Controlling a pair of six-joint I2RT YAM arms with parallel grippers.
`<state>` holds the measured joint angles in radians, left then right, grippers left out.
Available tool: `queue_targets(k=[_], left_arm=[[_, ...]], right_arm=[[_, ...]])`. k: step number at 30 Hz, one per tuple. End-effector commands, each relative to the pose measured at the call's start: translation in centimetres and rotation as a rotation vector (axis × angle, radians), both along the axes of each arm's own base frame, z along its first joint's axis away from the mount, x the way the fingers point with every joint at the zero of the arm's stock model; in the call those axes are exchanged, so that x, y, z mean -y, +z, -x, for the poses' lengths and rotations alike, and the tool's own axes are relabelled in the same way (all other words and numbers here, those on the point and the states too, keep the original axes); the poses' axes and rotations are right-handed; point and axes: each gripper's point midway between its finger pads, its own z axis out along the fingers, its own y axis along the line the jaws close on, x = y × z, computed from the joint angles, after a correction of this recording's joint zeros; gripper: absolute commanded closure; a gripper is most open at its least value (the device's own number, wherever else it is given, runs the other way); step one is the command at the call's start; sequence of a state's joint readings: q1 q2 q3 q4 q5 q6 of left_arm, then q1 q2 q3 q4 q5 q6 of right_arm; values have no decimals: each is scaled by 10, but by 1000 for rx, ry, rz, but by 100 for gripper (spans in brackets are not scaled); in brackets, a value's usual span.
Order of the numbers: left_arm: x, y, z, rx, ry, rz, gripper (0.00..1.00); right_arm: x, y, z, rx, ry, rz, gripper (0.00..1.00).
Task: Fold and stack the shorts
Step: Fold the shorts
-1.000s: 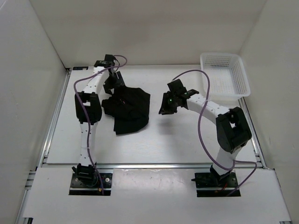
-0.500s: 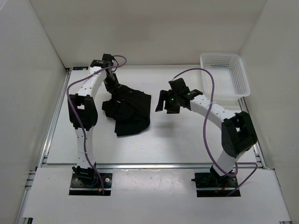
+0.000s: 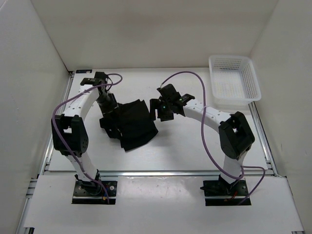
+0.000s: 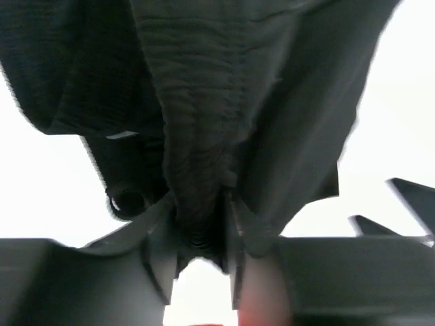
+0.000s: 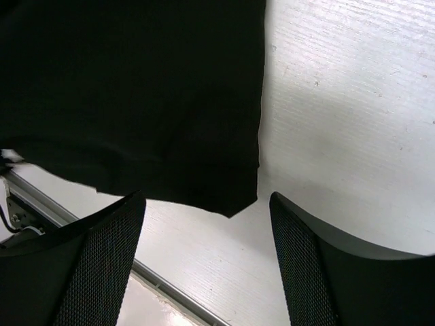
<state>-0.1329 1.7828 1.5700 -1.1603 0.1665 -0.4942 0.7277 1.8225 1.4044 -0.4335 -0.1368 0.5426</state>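
Top view: the shorts [image 3: 135, 124] are lying in a bunched, partly folded heap on the table [image 3: 190, 146], left of centre and well apart from the basket [image 3: 254, 84], which is sitting at the far right corner. The left tool [image 3: 108, 120] is pointing down at the heap's left edge and is touching the cloth. The right tool [image 3: 159, 108] is hanging just beside the heap's far right corner; from this height I cannot tell whether it is touching the cloth. Left wrist view: the left tool [image 4: 200, 227] is clamping a gathered ridge of the shorts [image 4: 224, 102], its jaws pressing in on the fold from both sides, and the cloth is draping away from the jaws in heavy creases, with a thin pale sliver showing at the left fold. Bare table [image 4: 397, 102] is showing to the right. Right wrist view: the right tool [image 5: 205, 224] is standing with its jaws wide apart and gripping nothing. A flat edge and corner of the shorts [image 5: 136, 88] are lying on the table [image 5: 340, 102], the corner appearing between the two jaws and the hem running straight up the view.
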Motion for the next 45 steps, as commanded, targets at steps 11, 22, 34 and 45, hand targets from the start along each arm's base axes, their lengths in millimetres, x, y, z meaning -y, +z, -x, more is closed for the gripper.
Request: queue_targets(k=[11,22,34,45], left_arm=[[-52,-53,39,-52,211,-28,0],[-50,-105,8,-81,211,49,6],[-23,-60,-15,48,115,163,90],[14,-19,24,39,-11,355,90]], right_arm=[[1,-7,-10,1,3,35,18],[-20,-44,4,-183,85,-48,18],[-14,-48,12,-180,-10,-72,100],[31,-23,39,-85,-126,16,100]])
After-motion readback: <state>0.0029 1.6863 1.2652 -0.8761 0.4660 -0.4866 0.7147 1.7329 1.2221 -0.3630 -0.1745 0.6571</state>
